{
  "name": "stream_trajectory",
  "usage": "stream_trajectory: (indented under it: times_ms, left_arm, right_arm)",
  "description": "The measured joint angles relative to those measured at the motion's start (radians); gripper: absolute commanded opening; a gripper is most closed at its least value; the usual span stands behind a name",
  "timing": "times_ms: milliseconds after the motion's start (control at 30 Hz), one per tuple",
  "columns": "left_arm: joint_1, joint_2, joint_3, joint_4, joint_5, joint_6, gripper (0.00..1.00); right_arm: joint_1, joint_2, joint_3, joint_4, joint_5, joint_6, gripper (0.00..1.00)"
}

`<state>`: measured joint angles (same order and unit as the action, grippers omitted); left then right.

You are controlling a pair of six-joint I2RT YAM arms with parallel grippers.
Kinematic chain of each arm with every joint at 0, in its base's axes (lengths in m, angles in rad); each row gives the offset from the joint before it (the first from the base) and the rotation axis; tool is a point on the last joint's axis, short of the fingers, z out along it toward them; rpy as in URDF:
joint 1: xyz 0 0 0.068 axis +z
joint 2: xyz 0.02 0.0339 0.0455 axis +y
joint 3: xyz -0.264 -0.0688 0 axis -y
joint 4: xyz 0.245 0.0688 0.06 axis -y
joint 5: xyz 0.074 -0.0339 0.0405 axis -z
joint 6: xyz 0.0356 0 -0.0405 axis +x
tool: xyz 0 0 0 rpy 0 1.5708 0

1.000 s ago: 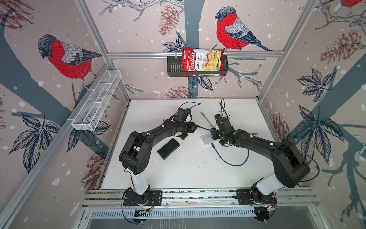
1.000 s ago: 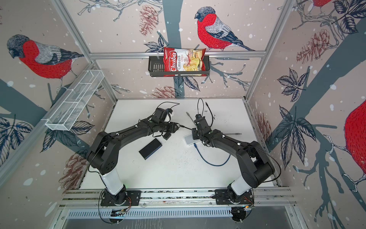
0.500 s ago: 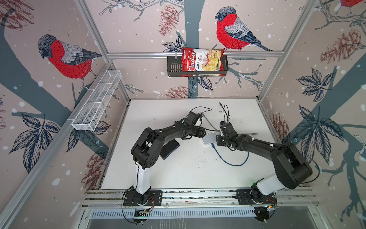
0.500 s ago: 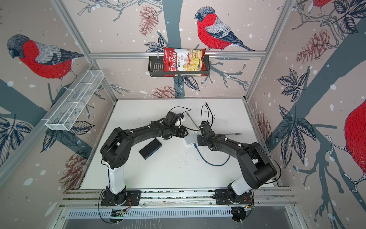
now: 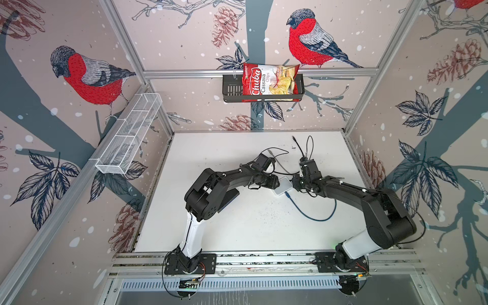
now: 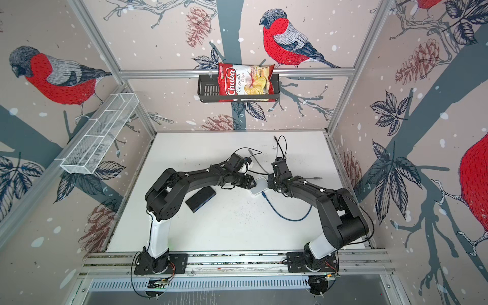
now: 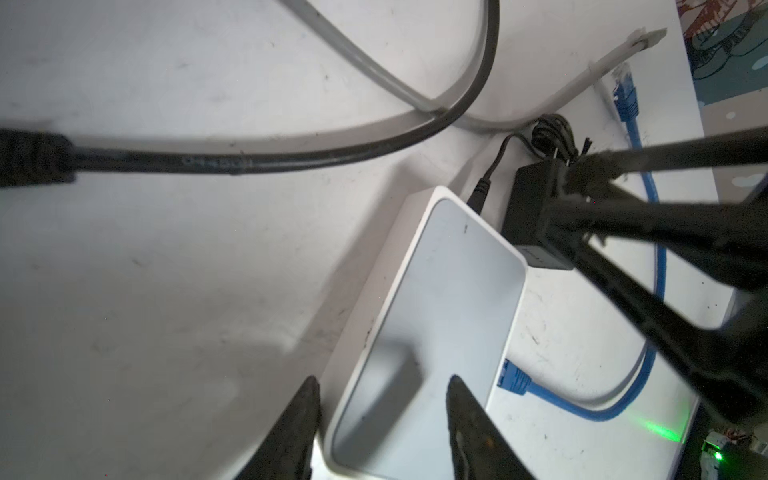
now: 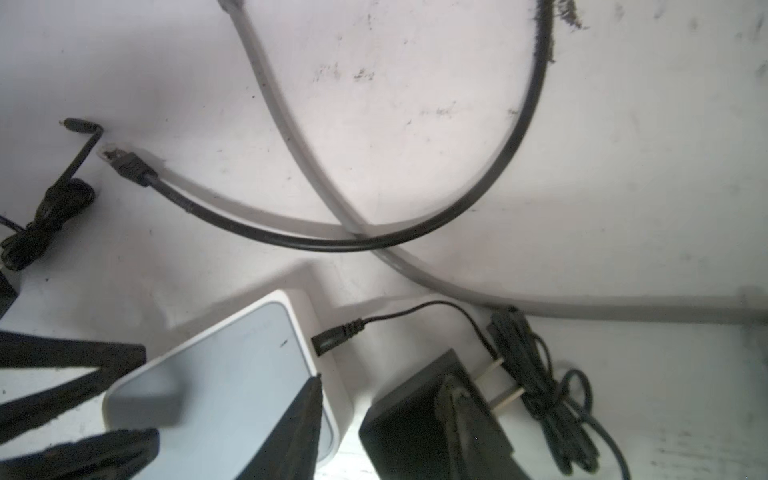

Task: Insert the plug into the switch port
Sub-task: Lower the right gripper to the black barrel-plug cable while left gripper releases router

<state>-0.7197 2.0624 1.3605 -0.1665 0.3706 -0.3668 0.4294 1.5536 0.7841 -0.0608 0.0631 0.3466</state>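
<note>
White tabletop is a cable mess, but the network switch sits mid-table with the blue Ethernet plug already in its port, left gripper and right gripper at opposite ends, jaws apart, gripping nothing, probably just bracing it.

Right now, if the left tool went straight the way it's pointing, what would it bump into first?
Probably the white switch: it lies straight ahead, partly between the fingers of the left tool. How high the tool sits is unclear.
</note>
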Motion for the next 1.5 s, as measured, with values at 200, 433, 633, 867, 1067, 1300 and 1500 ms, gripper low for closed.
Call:
stream_trajectory:
  times_ms: [200, 433, 633, 867, 1067, 1300, 1500]
  left_arm:
    - [-0.008, 0.011, -0.006, 0.028, 0.034, -0.021, 0.49]
    - [-0.017, 0.047, 0.017, 0.076, 0.080, -0.031, 0.49]
    - [-0.023, 0.066, 0.048, 0.102, 0.099, -0.048, 0.49]
    - [-0.021, 0.105, 0.165, 0.075, 0.080, -0.021, 0.52]
    - [0.032, 0.065, 0.172, 0.052, 0.046, 0.000, 0.53]
    - [0.122, -0.090, 0.006, 0.082, 0.016, -0.020, 0.55]
    - [0.156, -0.176, -0.097, 0.098, -0.023, -0.023, 0.60]
  right_arm:
    - [-0.033, -0.004, 0.022, 0.005, -0.041, 0.001, 0.48]
    - [-0.062, 0.076, 0.082, 0.003, -0.052, -0.002, 0.48]
    - [-0.065, 0.164, 0.147, 0.005, -0.089, -0.009, 0.48]
    - [-0.092, 0.167, 0.150, 0.008, -0.104, -0.008, 0.47]
    - [-0.082, 0.159, 0.152, 0.007, -0.175, -0.034, 0.47]
    - [-0.039, 0.230, 0.200, 0.005, -0.235, -0.072, 0.47]
    - [-0.026, 0.287, 0.235, 0.005, -0.249, -0.082, 0.47]
